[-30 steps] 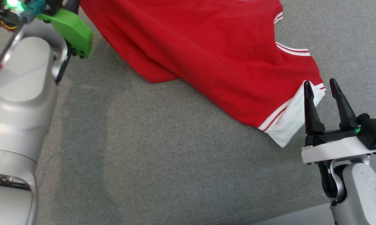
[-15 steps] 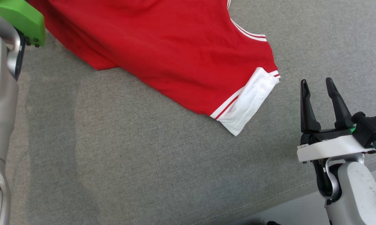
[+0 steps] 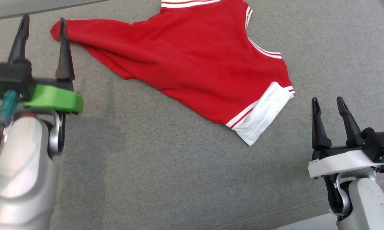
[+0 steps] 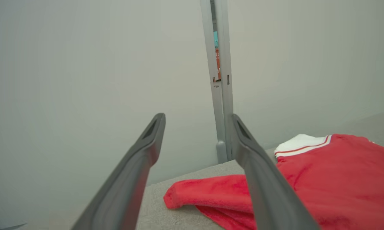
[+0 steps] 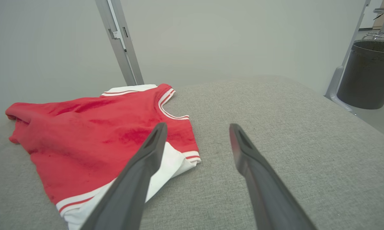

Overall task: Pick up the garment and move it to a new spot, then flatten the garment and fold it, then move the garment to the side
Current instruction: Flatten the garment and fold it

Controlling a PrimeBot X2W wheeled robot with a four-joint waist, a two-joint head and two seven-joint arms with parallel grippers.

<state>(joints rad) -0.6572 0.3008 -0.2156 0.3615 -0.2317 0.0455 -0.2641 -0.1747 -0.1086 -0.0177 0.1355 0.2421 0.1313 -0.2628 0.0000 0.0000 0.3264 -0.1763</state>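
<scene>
The left tool (image 3: 44, 19) and right tool (image 3: 327, 100) are spread wide, holding nothing. The shirt (image 3: 195, 60) lies bunched near the cushion's (image 3: 166, 166) far edge. A grab there could catch two layers and add creases.

Light even and diffuse, bright throughout; we find no glare. A soft shadow falls on the grey fabric surface (image 3: 179, 175) just right of the left end effector (image 3: 43, 19). Head view is sharp. In both wrist views the near fingers (image 4: 131, 179) are out of focus, and the surface's far edge looks bowed.
</scene>
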